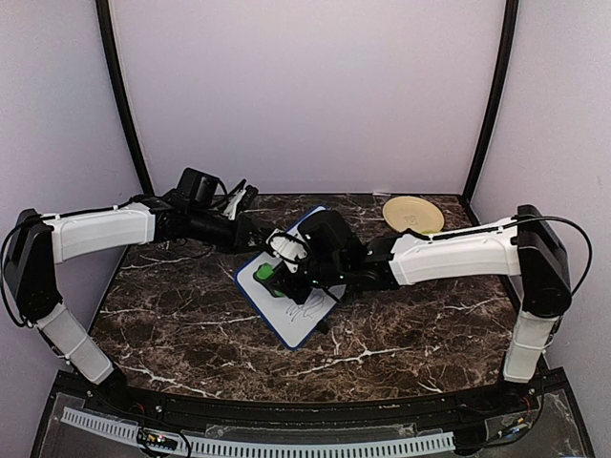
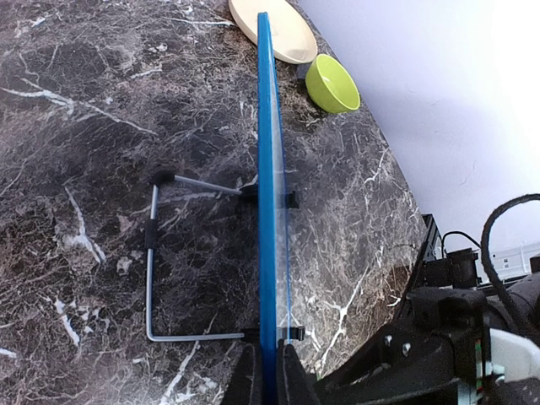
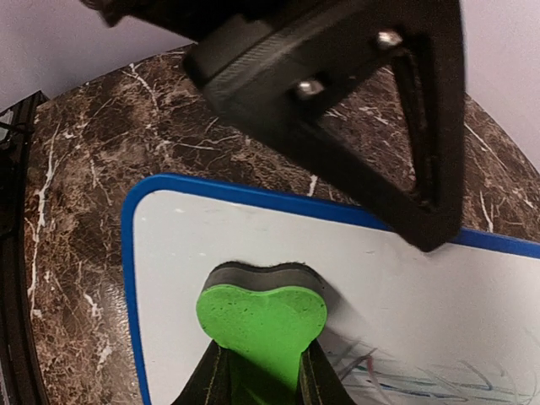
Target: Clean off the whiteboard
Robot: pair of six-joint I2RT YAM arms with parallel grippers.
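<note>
The whiteboard (image 1: 286, 320) sits near the middle of the dark marbled worktop (image 1: 181, 324), propped at a slant on a bent wire stand (image 2: 152, 253) whose foot rests on the stone behind it. In the left wrist view the board shows edge-on, a thin blue rim (image 2: 267, 186) running up the picture.

The left arm (image 1: 100, 234) reaches in from the side, and the left jaws are pinching the board's rim, one finger (image 2: 245, 378) on each face.

The right arm (image 1: 458, 256) comes across from the other side. The right jaws are closed on a green eraser (image 3: 261, 321), whose dark felt side is pressed flat against the white surface near a rounded corner. Beside the eraser, toward the lower part of the board, a tangle of marker lines (image 3: 405, 380) is on the surface; the area above the eraser is plain white.

At the far right of the worktop lies a tan plate (image 1: 412, 214), well apart from the board. Just beside it sits a small lime-green bowl (image 2: 331, 83), its hollow showing only its own green inside.
</note>
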